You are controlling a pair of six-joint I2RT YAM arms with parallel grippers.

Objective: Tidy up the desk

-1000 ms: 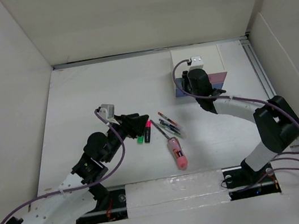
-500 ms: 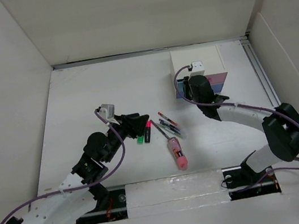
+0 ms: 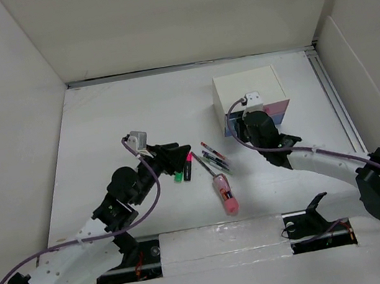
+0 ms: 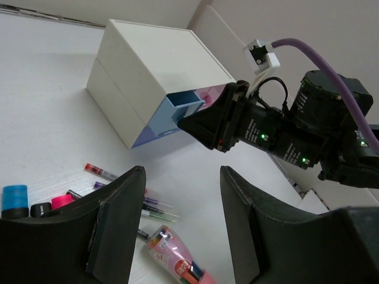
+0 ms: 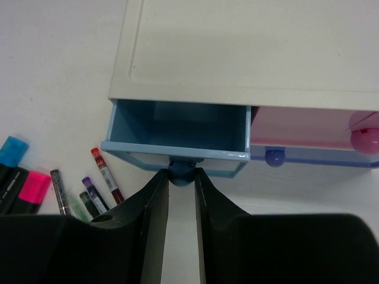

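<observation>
Right pincer (image 5: pixel 182 177) pinches blue knob (image 5: pixel 180 172) — drawer (image 5: pixel 177 127) open.

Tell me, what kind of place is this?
Likely a robot practice desk: a large flat white tabletop boxed in by plain white walls, with two black-and-white robot arms bolted at its near edge.

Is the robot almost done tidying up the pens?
Not nearly. Done: the blue drawer is part open. In hand: the right end effector pinches its knob. Left: the pens and markers lie on the desk; the left end effector is open, empty.
</observation>
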